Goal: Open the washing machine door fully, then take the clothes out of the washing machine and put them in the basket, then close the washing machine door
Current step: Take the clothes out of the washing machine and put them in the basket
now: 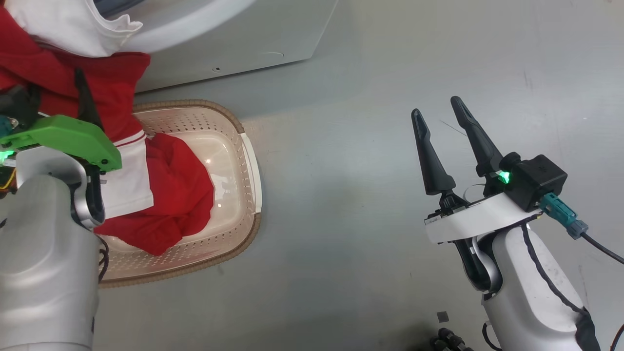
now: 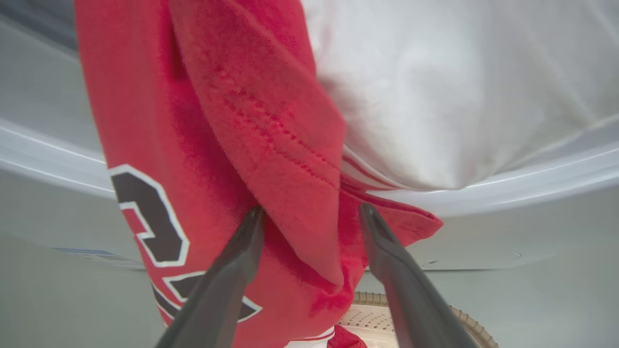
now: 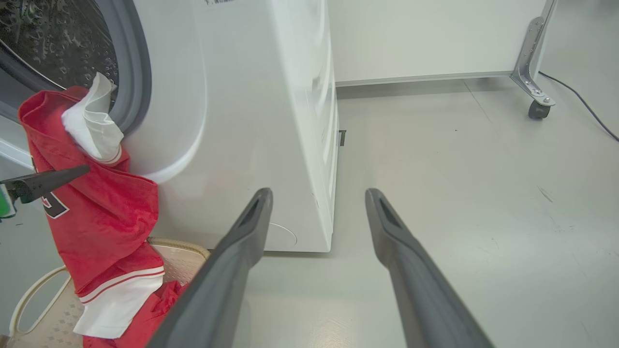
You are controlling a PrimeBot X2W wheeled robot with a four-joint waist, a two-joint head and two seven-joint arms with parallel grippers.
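Observation:
The red-and-white jersey hangs from the mouth of the washing machine, its lower end drooping into the basket. A plain red garment lies inside the basket. My left gripper is open, its fingers either side of a red fold of the jersey beside the dark numerals. In the right wrist view one left finger lies against the jersey. My right gripper is open and holds nothing, over bare floor to the right of the basket. The washing machine door is out of view.
The grey gasket and steel drum show behind the jersey. Grey floor stretches right of the machine. A metal leg with a castor and a cable stand at the far wall.

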